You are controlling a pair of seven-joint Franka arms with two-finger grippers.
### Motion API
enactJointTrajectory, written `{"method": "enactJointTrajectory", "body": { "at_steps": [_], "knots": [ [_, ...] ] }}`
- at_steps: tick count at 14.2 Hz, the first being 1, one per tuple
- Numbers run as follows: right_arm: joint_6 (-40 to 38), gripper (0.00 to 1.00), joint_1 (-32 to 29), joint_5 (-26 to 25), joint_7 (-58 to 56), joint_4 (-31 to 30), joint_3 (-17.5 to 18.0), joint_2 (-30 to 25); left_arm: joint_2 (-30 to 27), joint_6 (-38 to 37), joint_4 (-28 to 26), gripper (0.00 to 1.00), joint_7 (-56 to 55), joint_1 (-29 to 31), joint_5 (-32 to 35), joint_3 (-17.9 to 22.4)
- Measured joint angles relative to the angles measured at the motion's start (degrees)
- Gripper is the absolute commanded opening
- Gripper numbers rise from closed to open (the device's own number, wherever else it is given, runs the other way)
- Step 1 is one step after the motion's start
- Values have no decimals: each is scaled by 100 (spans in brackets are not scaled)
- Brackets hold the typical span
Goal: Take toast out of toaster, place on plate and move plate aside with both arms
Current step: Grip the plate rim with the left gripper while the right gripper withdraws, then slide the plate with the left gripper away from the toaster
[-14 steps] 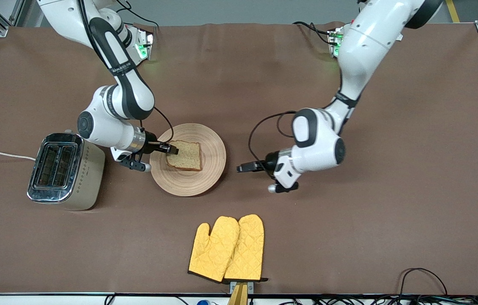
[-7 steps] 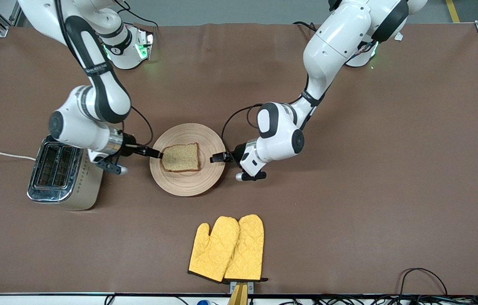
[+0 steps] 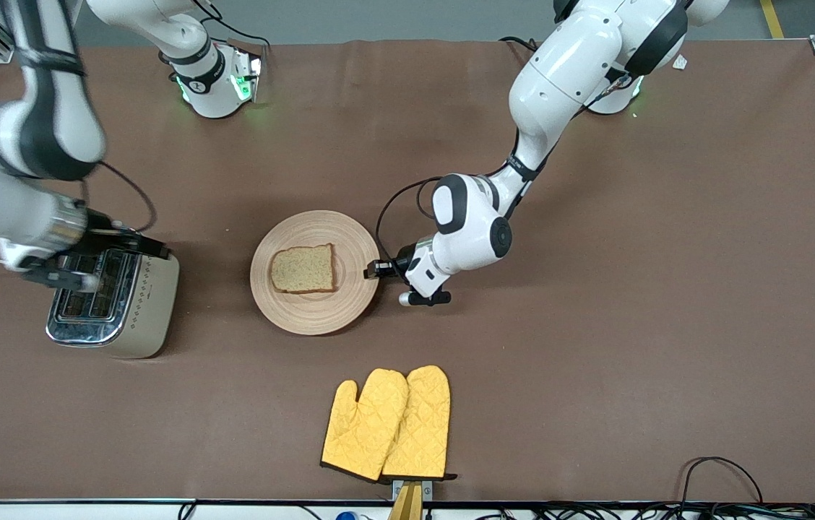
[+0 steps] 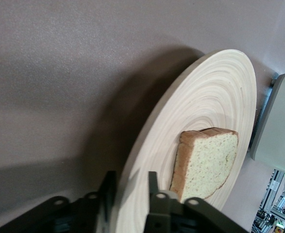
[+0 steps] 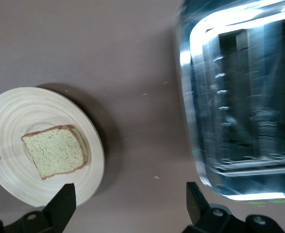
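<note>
The toast [image 3: 303,268] lies flat in the middle of the round wooden plate [image 3: 321,310]. My left gripper [image 3: 371,269] is at the plate's rim on the side toward the left arm's end. In the left wrist view its fingers [image 4: 108,187] straddle the plate's rim [image 4: 220,92], one above and one below, closing on it, with the toast [image 4: 208,162] just past them. My right gripper [image 3: 151,250] is open and empty, up over the toaster's edge. The right wrist view shows the gripper [image 5: 130,204] up by the toaster's edge, with the plate [image 5: 16,107] and toast [image 5: 55,150] to one side.
A steel toaster [image 3: 115,296] stands toward the right arm's end of the table, its slots [image 5: 244,107] empty; its side also shows in the left wrist view [image 4: 278,121]. A pair of yellow oven mitts [image 3: 387,422] lies nearer the front camera than the plate.
My right gripper let go of the toast and drew back and up to over the toaster. My left gripper reached the plate's rim and began closing on it. The plate slid slightly toward the toaster.
</note>
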Motion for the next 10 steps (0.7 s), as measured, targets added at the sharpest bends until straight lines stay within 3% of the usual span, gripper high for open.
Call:
{"method": "enactJointTrajectory", "body": {
  "at_steps": [3,6,8,10],
  "knots": [
    [-639,100,-79,-822,-436,1014,-104,-62,-11,2,92,0,361,5,-65,-23],
    [-732,100,-78,-1431,-864,1544,-102,-99,-135,-42,202,0,443,83,-65,-19],
    [-743,100,-79,-1702,-1033,1838,-102,-105,-530,-540,209,0,436,327,-33,32],
    [-955,100,-78,-1717,-1193,2001,-96,-105,-1022,-1508,212,0,436,901,242,68]
  ]
}}
